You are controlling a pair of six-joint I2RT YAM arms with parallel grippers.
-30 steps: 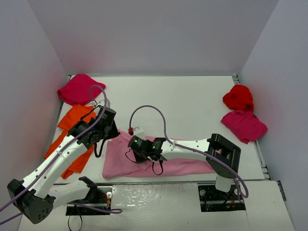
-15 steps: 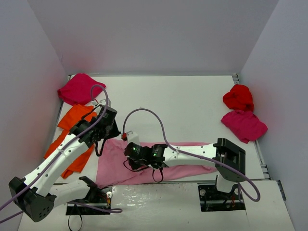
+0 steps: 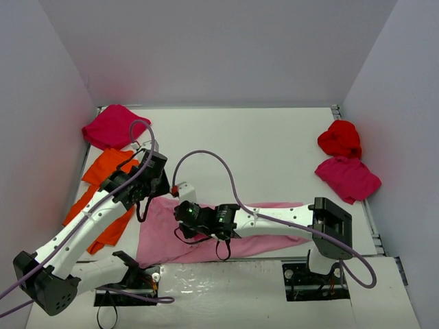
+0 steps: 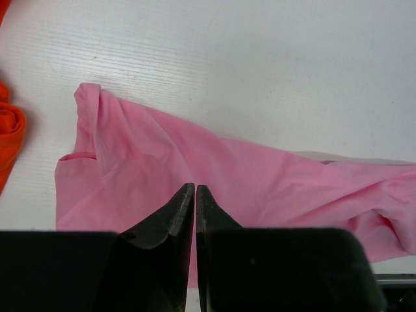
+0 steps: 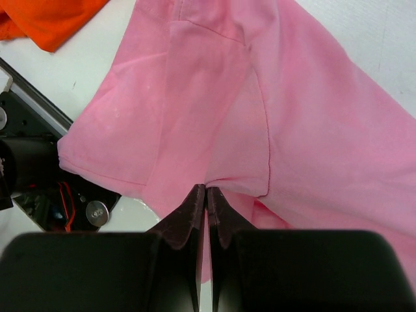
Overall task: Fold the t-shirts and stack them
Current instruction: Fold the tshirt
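The pink t-shirt (image 3: pixel 159 238) has slid closer to the near edge of the tabletop (image 3: pixel 267 151). I think it is being laid flat for folding. The right pincer (image 5: pixel 207 190) is shut tight, pinching pink cloth. The left pincer (image 4: pixel 195 188) is shut too, tips above the shirt; it holds nothing.

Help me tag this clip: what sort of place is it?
Likely a robotics lab cell: a white table enclosed by plain panels, left arm and right arm mounted at its edge.
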